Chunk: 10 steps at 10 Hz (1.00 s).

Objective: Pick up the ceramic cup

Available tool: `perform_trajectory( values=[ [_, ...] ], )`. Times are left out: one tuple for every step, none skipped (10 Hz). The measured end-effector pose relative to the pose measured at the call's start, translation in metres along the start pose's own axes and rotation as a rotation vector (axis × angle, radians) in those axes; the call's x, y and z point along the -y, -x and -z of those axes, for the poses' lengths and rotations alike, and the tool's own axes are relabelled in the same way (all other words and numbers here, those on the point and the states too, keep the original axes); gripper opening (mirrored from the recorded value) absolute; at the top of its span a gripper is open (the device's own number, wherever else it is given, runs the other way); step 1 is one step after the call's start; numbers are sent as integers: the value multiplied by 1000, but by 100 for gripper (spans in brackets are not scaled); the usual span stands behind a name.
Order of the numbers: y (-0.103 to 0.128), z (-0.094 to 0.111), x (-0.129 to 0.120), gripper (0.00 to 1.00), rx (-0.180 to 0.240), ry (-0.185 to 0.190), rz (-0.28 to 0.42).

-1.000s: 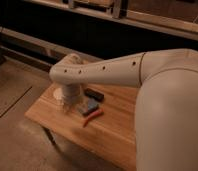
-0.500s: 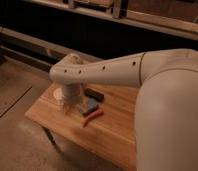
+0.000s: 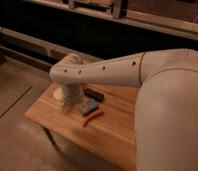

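The cream-white ceramic cup (image 3: 57,93) stands near the far left corner of the wooden table (image 3: 112,131). Only its left side shows; the rest is hidden behind the white arm's wrist (image 3: 72,82). My gripper (image 3: 68,104) hangs from that wrist, pointing down at the table in front of the cup, well above the table top. I cannot tell whether it touches the cup.
A blue block (image 3: 88,106) lies just right of the gripper. A red-handled tool (image 3: 92,118) lies in front of the block and a dark flat object (image 3: 95,94) behind it. The table's left and front edges drop to the floor. Dark shelving runs behind.
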Motion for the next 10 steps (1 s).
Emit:
perform_trajectory(
  values=[
    [0,0,0,65,0,0,0],
    [0,0,0,65,0,0,0],
    [0,0,0,65,0,0,0],
    [0,0,0,65,0,0,0],
    [0,0,0,65,0,0,0],
    [0,0,0,65,1,0,0],
    [0,0,0,65,1,0,0],
    [3,-2,0,65,-2,1,-18],
    [11,-8,6,65,-6,0,-72],
    [21,-15,15,65,-9,-9,-135]
  ],
)
